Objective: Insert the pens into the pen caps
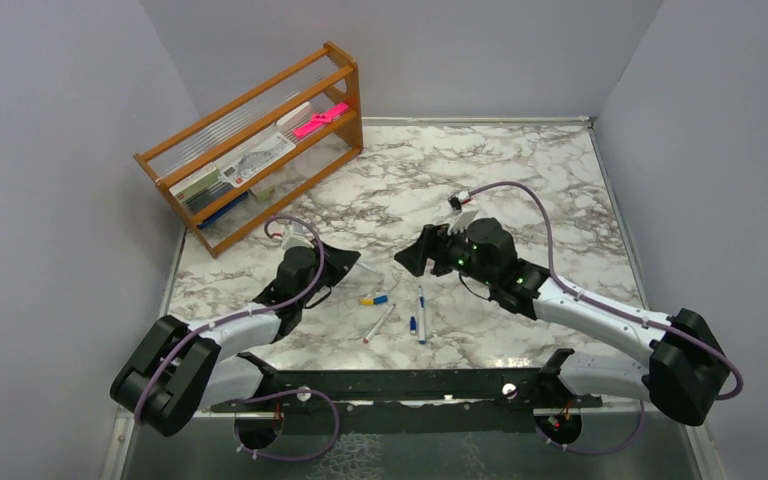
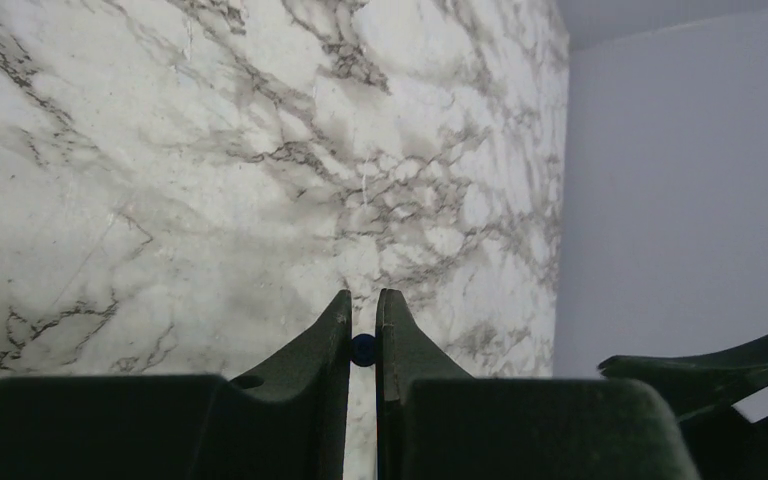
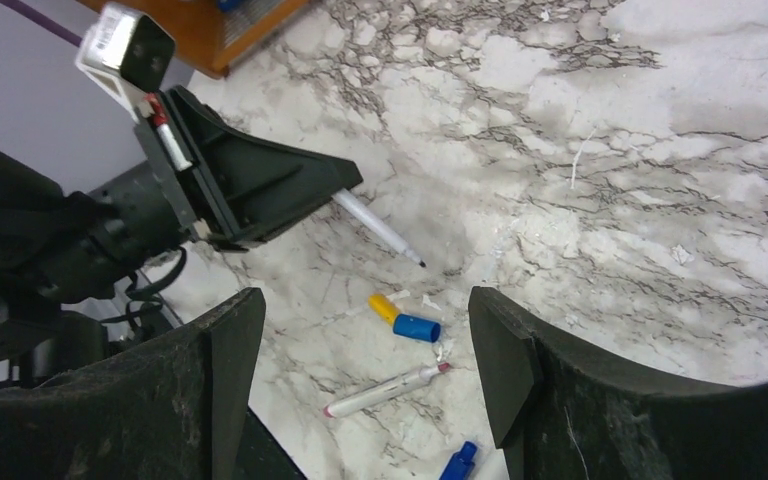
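My left gripper (image 1: 352,268) is shut on a white pen (image 3: 375,228) with a dark tip; the pen points toward the table's middle. In the left wrist view its fingers (image 2: 400,335) pinch the pen's dark blue end (image 2: 363,349). My right gripper (image 1: 410,256) is open and empty, hovering above the loose parts (image 3: 365,310). Below it lie a yellow cap (image 3: 384,308) touching a blue cap (image 3: 417,328), a red-tipped white pen (image 3: 388,389) and another blue cap (image 3: 458,462). The top view shows the two touching caps (image 1: 373,299), the red pen (image 1: 379,323), the other blue cap (image 1: 413,324) and a blue-ended pen (image 1: 421,313).
A wooden rack (image 1: 260,150) with papers and a flat pink object (image 1: 320,120) stands at the back left. Grey walls close the marble table (image 1: 520,170) on three sides. The black mounting rail (image 1: 400,385) runs along the near edge.
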